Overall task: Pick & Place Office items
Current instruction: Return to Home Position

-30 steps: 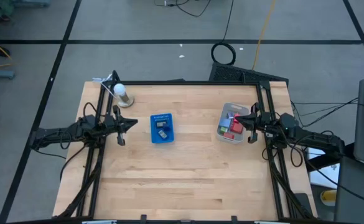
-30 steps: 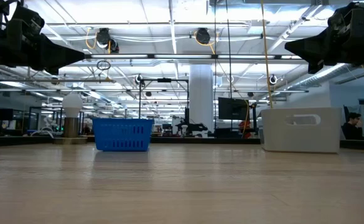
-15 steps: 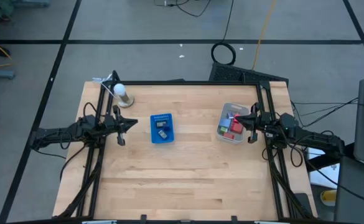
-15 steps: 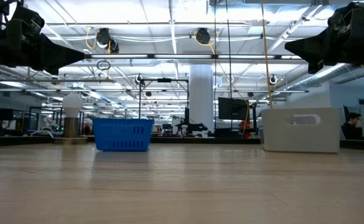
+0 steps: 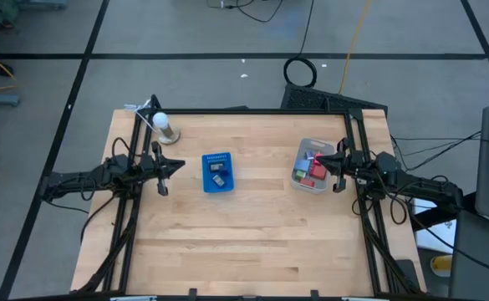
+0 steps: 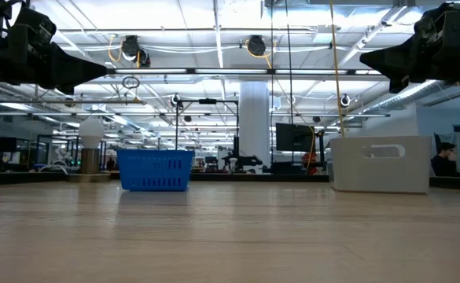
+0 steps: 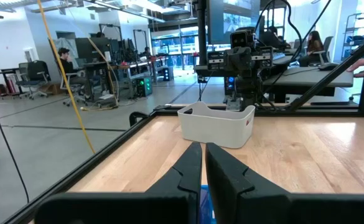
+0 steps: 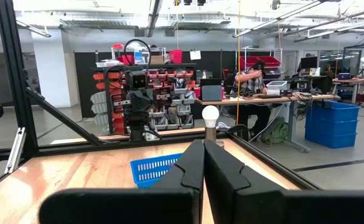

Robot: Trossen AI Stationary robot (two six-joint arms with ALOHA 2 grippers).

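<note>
The translucent grey bin (image 5: 312,165) stands at the table's right with several office items inside, red and pink ones (image 5: 316,167) showing. A blue tray (image 5: 218,172) stands left of centre with small dark and pale pieces (image 5: 217,179) in it. My left gripper (image 5: 180,165) hovers shut just left of the tray, high above the table. My right gripper (image 5: 319,159) hovers shut over the bin's right side. In the wrist views each gripper's fingers (image 7: 203,149) (image 8: 203,144) meet with nothing between them.
A white bulb on a stand (image 5: 164,125) sits at the far left corner. Black frame rails (image 5: 135,167) (image 5: 357,167) run along both table sides. Bare wood (image 5: 252,242) spreads across the near half. People sit at desks in the room beyond.
</note>
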